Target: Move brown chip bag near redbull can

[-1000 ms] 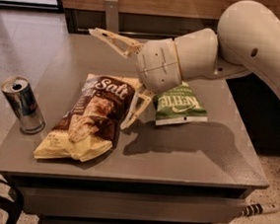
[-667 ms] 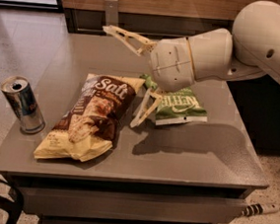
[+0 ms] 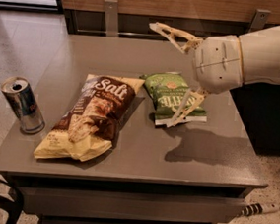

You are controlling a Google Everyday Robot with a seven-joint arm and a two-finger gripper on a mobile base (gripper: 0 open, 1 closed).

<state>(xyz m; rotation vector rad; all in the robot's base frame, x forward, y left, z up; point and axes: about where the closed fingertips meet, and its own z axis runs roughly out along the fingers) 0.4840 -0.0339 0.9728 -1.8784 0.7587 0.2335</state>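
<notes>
Brown bag's place: the large, crinkly brown chip bag (image 3: 92, 117), dark brown above and pale yellow below with white "Salt" lettering, lies flat on the left half of the smooth grey desk (image 3: 140, 156), its long side running far to near.
Can's place: the slim blue-and-silver aluminium redbull can (image 3: 23, 105) stands upright at the desk's near-left edge, just left of the bag. A narrow strip of desk shows between them, so they do not touch.
Why so: judging by that closeness, the bag looks set down where the task wants it, with little or nothing left to do.
Gripper: the pale two-finger gripper (image 3: 160, 74) hangs right of the brown bag, over the small green chip bag (image 3: 164, 94). Its fingers are spread wide and hold nothing. Whether the lower finger touches the green bag I cannot tell.
Why held so: empty and off to the right, it leaves the brown bag free; the thick cream arm (image 3: 257, 56) reaches in from the right.
Materials: both bags are thin glossy film, puffed and wrinkled, and likely to slide and crumple. The can is rigid light metal with its top opened, tall enough to tip if the bag were pushed against it.
Shapes: the bag is a soft pillow-like oblong, the can a narrow cylinder, the desk a flat slab.
</notes>
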